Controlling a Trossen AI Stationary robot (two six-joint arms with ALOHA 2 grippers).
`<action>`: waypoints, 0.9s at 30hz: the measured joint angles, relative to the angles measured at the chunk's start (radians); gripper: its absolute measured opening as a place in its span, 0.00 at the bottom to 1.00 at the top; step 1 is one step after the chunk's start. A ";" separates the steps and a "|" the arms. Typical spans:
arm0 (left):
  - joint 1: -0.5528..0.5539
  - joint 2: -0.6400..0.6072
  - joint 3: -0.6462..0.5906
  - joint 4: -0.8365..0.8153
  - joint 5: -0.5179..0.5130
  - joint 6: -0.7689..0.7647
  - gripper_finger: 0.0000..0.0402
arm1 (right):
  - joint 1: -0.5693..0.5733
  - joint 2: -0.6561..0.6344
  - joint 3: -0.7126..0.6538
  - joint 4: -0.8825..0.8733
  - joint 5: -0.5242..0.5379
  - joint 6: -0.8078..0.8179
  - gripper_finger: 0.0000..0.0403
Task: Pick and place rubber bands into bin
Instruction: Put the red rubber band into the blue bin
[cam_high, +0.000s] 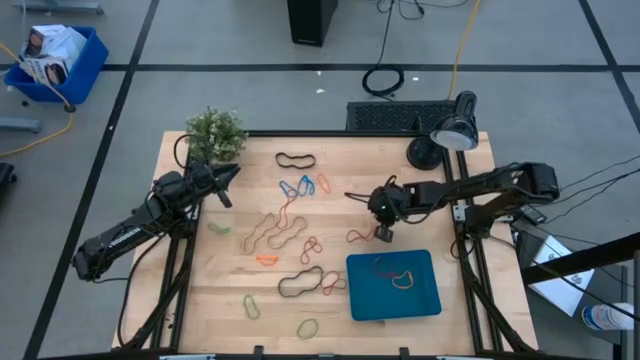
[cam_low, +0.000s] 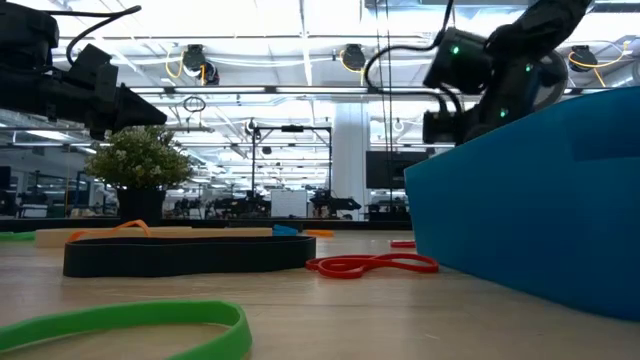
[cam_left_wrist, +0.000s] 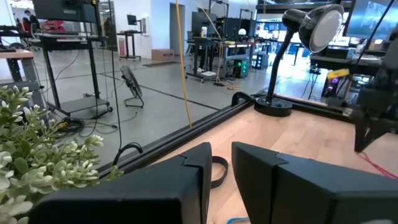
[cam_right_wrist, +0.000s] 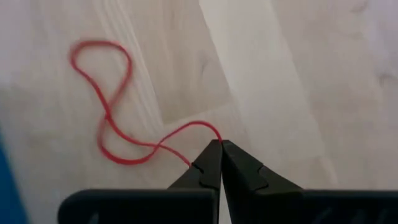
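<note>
Many rubber bands lie scattered on the wooden table (cam_high: 200, 290): black (cam_high: 295, 160), blue (cam_high: 292, 187), tan (cam_high: 272, 232), orange (cam_high: 266, 260) and green (cam_high: 251, 306). The teal bin (cam_high: 425, 300) sits flat at the near right with a red and an orange band inside. My right gripper (cam_high: 383, 233) stands just beyond the bin's far edge, pointing down and shut on a thin red rubber band (cam_right_wrist: 106, 118). My left gripper (cam_high: 226, 183) hovers open and empty at the far left, beside the plant. My right gripper pinches the red band at one end of its loop (cam_right_wrist: 211, 129) between its two fingertips (cam_right_wrist: 239, 163), coming from above and pointing down. The rest of the band trails away from the fingers in a slack figure-eight over the wood; I cannot tell whether it is lifted.
A potted plant (cam_high: 214, 133) stands at the table's far left corner and a black desk lamp (cam_high: 450, 130) at the far right. In the low view a black band (cam_low: 190, 255), a red band (cam_low: 370, 265) and a green band (cam_low: 120, 320) lie beside the bin's wall (cam_low: 540, 200).
</note>
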 joint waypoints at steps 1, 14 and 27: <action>0.000 0.000 0.000 0.000 0.000 0.000 0.18 | 0.000 -0.017 0.000 -0.006 0.001 0.004 0.00; 0.000 0.000 0.000 0.000 0.000 0.000 0.18 | 0.000 -0.330 0.001 0.057 0.003 0.080 0.00; 0.000 0.000 0.000 0.000 0.000 0.000 0.18 | 0.033 -0.618 0.002 0.369 -0.245 0.240 0.00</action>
